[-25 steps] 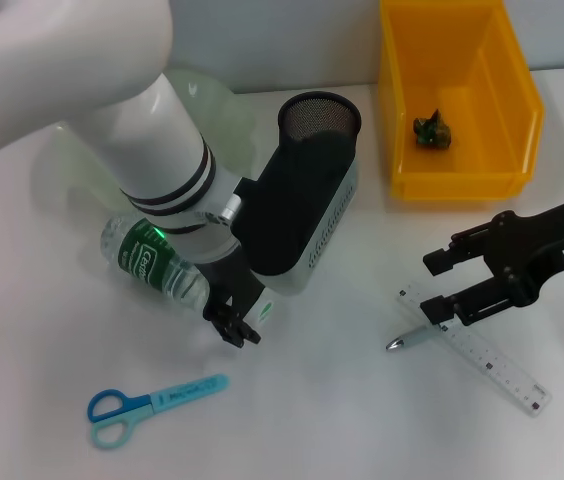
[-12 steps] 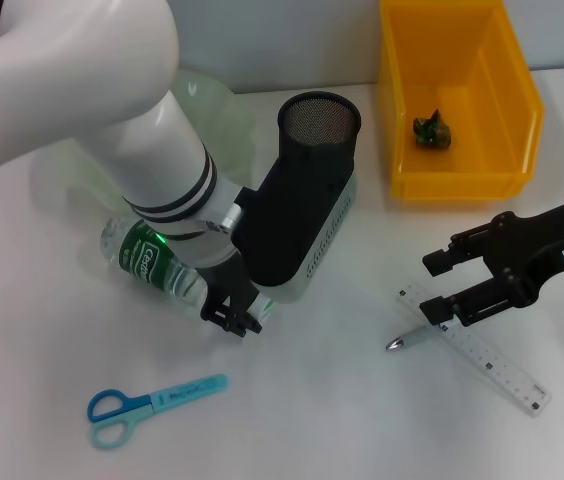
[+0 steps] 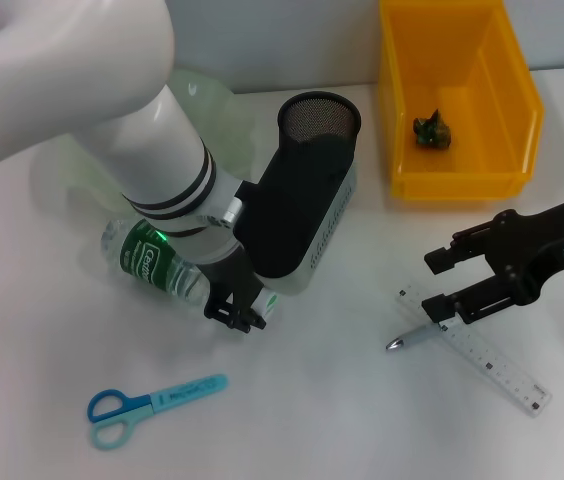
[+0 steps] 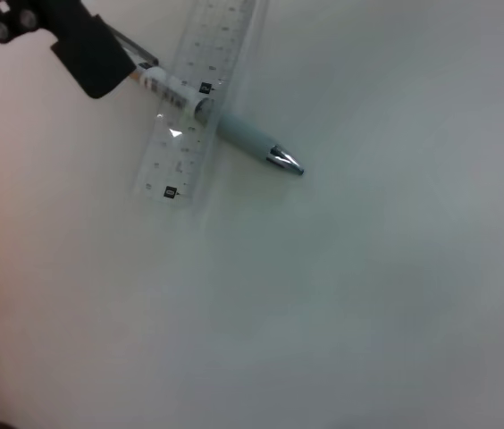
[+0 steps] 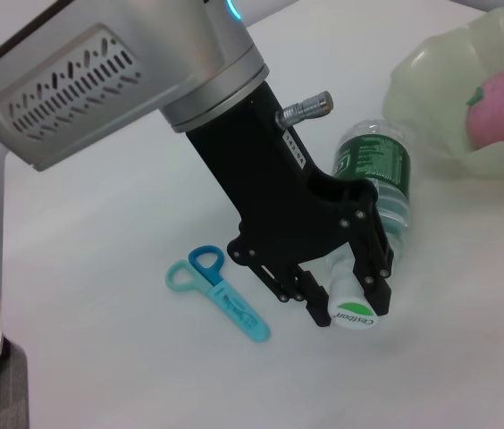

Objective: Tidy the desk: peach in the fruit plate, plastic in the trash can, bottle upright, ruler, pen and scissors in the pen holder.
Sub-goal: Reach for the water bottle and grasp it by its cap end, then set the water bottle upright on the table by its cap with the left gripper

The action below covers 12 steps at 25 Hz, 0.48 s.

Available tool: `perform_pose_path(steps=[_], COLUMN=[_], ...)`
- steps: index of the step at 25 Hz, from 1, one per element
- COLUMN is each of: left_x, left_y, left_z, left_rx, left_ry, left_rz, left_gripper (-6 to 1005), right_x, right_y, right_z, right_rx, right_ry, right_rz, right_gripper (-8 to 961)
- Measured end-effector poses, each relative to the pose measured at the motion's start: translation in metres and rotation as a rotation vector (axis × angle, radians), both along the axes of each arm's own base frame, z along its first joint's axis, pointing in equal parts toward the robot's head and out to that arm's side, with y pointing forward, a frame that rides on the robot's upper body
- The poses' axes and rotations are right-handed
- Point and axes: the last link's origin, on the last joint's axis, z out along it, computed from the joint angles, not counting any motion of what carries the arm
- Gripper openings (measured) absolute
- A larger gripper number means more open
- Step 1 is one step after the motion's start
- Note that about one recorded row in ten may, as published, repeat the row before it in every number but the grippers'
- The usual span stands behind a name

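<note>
The bottle (image 3: 152, 263) lies on its side on the desk (image 3: 342, 400). The left end effector (image 3: 245, 315) pinches its capped neck. It looks light, smooth and slippery, so the stiff neck gives the safest hold.

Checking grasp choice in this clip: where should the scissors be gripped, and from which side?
The scissors lie flat on the table, closed, blue handle loops toward the robot's left, capped blades pointing right. Best to come straight down and pinch the straight blade section across its narrow width, since the loops are rounded and wider. The left pincer is nearest, but it sits at the water bottle's cap.
</note>
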Motion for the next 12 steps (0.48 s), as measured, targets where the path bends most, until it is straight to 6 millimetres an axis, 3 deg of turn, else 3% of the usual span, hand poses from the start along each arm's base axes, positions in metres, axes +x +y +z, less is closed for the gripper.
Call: perform_pose_path(steps=[6,12], left_x=[0.003,0.009], left_y=[0.002,0.006], left_z=[0.004,0.02], left_rx=[0.027,0.083], left_ry=[-0.03,-0.131], left_rz=[0.045,0.151], left_gripper=[420,420], right_x=[0.001,0.004], right_y=[0.0,-0.001], right_z=[0.001,0.005], right_rx=[0.001,0.001], right_ry=[-0.002,-0.015], right_rz=[-0.003,-0.005], right_gripper=[756,756])
